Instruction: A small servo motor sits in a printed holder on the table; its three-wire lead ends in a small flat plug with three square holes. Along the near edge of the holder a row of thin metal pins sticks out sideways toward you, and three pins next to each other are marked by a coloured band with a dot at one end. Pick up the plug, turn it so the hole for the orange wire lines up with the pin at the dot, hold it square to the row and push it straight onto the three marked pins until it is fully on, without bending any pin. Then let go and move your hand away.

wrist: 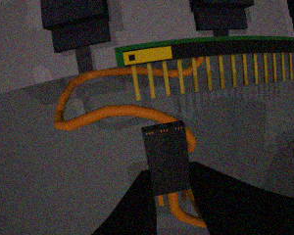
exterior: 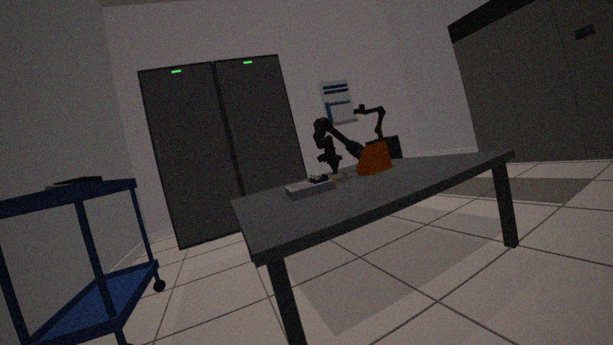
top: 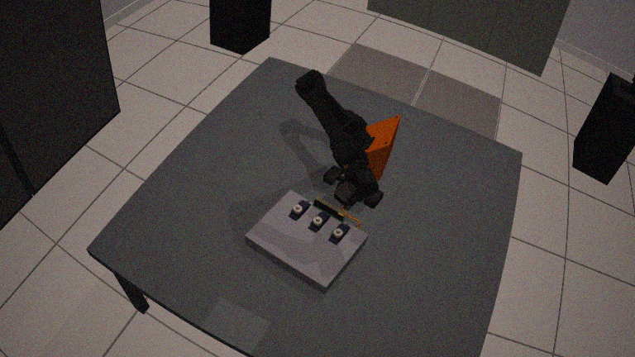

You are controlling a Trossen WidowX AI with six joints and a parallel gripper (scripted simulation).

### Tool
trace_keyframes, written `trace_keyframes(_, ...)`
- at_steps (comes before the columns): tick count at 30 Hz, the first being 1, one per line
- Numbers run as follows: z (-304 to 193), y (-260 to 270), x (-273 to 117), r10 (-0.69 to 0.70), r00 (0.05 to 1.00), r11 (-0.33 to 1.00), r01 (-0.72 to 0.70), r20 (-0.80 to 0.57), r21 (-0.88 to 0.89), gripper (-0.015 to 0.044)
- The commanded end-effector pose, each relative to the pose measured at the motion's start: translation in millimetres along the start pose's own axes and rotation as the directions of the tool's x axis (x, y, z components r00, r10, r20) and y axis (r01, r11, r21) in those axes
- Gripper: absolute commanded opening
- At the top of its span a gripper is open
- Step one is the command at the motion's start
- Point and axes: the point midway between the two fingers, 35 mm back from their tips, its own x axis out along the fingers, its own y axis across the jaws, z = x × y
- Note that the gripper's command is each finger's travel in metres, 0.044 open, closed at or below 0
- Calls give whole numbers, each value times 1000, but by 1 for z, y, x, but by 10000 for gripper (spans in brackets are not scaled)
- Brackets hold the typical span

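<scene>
My gripper (wrist: 169,174) (exterior: 334,171) is shut on the black flat plug (wrist: 166,153). The plug's front end faces the pin row, tilted slightly from square. In the wrist view a gap shows between it and the pins, and it stands nearest the third and fourth pins from the left. The yellow band (wrist: 157,54) marks the leftmost pins (wrist: 151,82), with its dot (wrist: 131,57) at the left end. The orange lead (wrist: 115,111) loops left and passes between plug and pins. Wire order at the plug is unclear. The pale holder (top: 294,245) (exterior: 307,191) carries the dark servos (top: 338,232) (wrist: 75,24).
More unmarked pins (wrist: 245,70) continue to the right along the green-edged strip. The grey table (top: 421,249) (exterior: 361,205) lies beneath. An orange block (top: 387,140) (exterior: 375,158) stands beside the arm on the table. A blue cart (exterior: 90,188) stands off to the side.
</scene>
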Motion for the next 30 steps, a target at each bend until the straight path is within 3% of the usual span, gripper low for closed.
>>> trace_keyframes(1,8,-1,-2,-2,1000,1000,2,6,-4,0)
trace_keyframes(30,23,1,-2,-2,1000,1000,2,6,-4,0)
